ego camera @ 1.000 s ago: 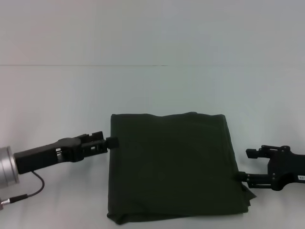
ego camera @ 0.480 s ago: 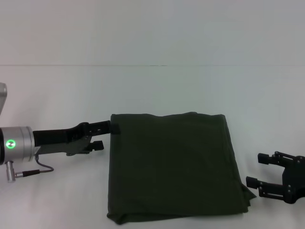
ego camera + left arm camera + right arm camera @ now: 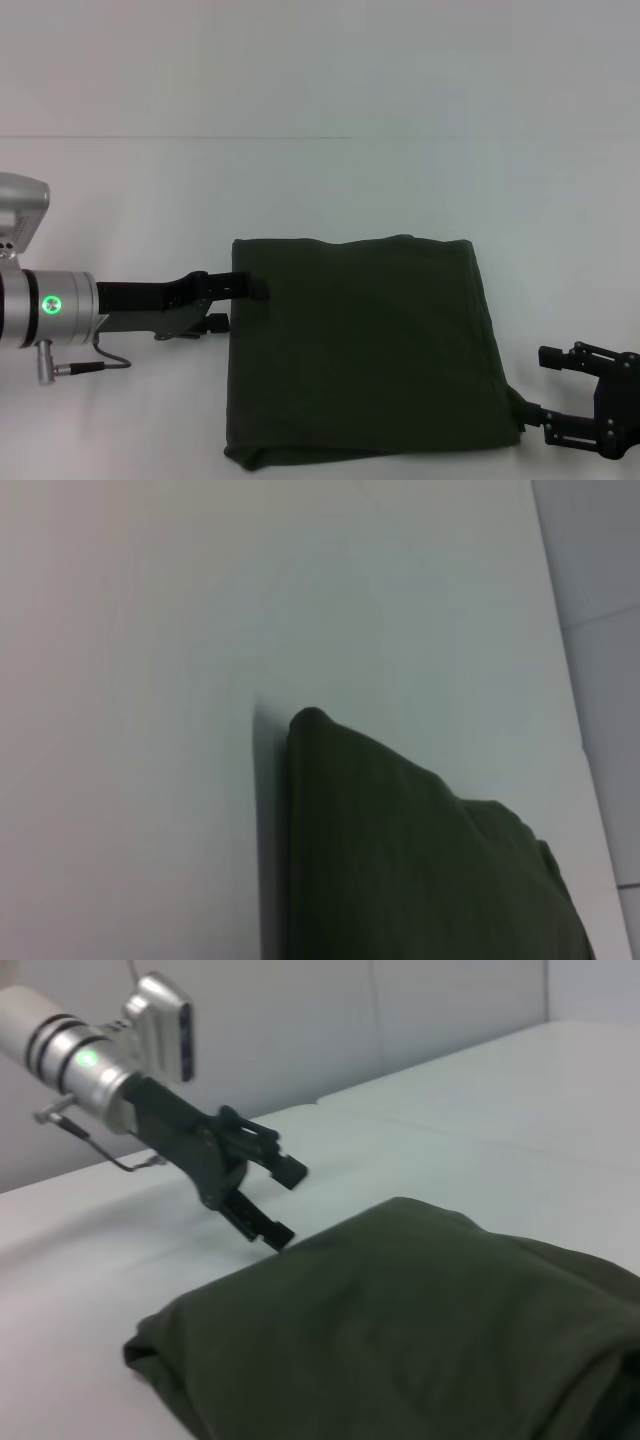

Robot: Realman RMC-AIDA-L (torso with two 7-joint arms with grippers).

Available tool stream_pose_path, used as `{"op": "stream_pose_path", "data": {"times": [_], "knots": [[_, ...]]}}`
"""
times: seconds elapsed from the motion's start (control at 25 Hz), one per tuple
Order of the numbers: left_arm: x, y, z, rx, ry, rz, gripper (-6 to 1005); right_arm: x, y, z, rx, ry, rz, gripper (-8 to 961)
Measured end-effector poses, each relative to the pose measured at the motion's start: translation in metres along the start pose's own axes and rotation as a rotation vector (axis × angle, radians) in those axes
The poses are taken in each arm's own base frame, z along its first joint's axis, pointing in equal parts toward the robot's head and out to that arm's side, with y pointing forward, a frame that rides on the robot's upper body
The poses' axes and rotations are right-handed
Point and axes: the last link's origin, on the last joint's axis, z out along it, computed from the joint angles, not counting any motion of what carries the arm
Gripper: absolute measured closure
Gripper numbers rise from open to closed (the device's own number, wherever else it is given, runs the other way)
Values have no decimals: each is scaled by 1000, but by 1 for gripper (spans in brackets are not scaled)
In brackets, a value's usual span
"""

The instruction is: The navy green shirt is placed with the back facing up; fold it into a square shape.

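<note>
Shirt: the navy green shirt [image 3: 360, 350] lies flat on the white table [image 3: 320, 190], folded into a near-square block with its plain side up; no lettering shows.
Shirt edges: the far edge is slightly wavy, the near edge is rounded at the near-left corner, and a small flap of cloth sticks out at the near-right corner.
Left gripper: the left gripper [image 3: 238, 300] reaches in from the left at the shirt's left edge, near the far-left corner, its fingers spread apart with nothing between them. One fingertip overlaps the cloth edge in the head view; the right wrist view shows the fingers [image 3: 268, 1200] raised just beside the cloth.
Right gripper: the right gripper [image 3: 546, 392] sits off the shirt's near-right corner, fingers apart and empty, its lower finger tip right at the protruding flap.
</note>
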Motion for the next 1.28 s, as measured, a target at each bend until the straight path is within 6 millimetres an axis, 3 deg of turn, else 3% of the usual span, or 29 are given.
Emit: {"op": "stream_pose_path", "data": {"times": [0.76, 1.28], "knots": [[-7, 6, 21, 33, -41, 25, 36, -3, 2, 4, -21, -17, -20, 129], [1, -8, 5, 64, 12, -13, 36, -3, 2, 2, -20, -24, -14, 129]]}}
